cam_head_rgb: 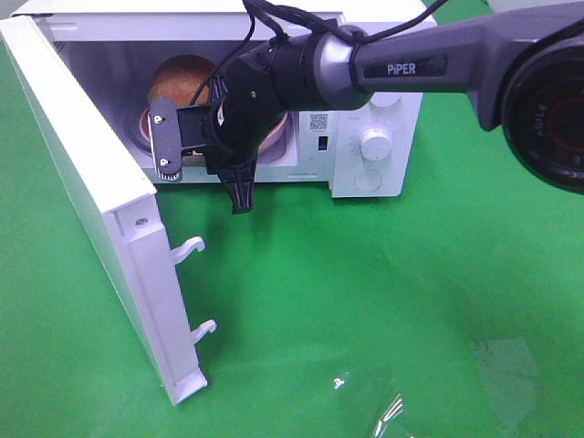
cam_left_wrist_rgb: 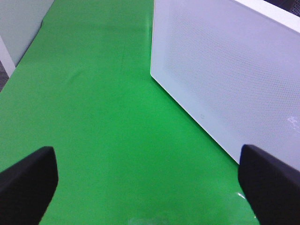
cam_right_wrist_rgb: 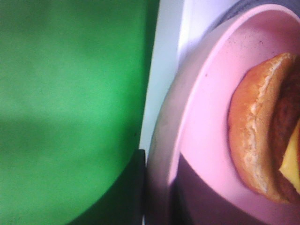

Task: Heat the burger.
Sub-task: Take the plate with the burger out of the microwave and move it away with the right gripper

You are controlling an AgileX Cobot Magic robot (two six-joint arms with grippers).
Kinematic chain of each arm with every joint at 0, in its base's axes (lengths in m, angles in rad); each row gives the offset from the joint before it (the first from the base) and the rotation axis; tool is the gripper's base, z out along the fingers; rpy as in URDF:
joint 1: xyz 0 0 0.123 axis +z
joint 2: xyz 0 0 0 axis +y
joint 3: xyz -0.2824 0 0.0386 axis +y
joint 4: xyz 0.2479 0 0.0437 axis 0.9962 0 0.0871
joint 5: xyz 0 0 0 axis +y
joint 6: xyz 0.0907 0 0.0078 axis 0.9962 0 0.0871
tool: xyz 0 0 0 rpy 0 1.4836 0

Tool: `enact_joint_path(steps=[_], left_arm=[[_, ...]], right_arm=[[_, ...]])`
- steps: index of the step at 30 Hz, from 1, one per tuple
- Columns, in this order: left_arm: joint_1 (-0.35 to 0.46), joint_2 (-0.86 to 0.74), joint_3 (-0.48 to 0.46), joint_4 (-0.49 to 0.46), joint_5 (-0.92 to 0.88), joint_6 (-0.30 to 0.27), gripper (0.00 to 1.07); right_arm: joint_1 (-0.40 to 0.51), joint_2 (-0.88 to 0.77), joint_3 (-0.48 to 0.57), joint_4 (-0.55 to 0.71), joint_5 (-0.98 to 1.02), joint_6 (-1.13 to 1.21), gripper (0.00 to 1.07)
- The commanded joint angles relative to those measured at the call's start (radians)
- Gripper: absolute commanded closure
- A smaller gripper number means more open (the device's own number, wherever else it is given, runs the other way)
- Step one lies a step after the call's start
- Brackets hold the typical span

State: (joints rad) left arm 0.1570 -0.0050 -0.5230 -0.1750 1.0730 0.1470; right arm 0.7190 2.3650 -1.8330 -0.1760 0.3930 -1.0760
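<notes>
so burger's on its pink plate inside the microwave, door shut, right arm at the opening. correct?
Not the door. The exterior high view shows the microwave door swung wide open. The rest holds: burger on the pink plate inside the microwave, right gripper at the opening.

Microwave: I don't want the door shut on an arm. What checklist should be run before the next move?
1. Microwave door swung fully open: ok.
2. Burger sitting on the pink plate inside the cavity: ok.
3. Right gripper firmly holding the plate's rim: cannot tell; the rim fills the right wrist view with a dark finger beside it.
4. Doorway free of the right arm, so the door can close: not ok; the arm reaches into the opening.
5. Left gripper open, empty and outside the door: ok.
</notes>
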Motion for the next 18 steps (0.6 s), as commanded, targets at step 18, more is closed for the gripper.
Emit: enact_joint_path(steps=[18], left_arm=[[-0.007, -0.005, 0.004, -0.006, 0.001, -0.005, 0.10]], right_arm=[[-0.003, -0.210, 0.286, 0.018, -0.128, -0.161, 1.07]])
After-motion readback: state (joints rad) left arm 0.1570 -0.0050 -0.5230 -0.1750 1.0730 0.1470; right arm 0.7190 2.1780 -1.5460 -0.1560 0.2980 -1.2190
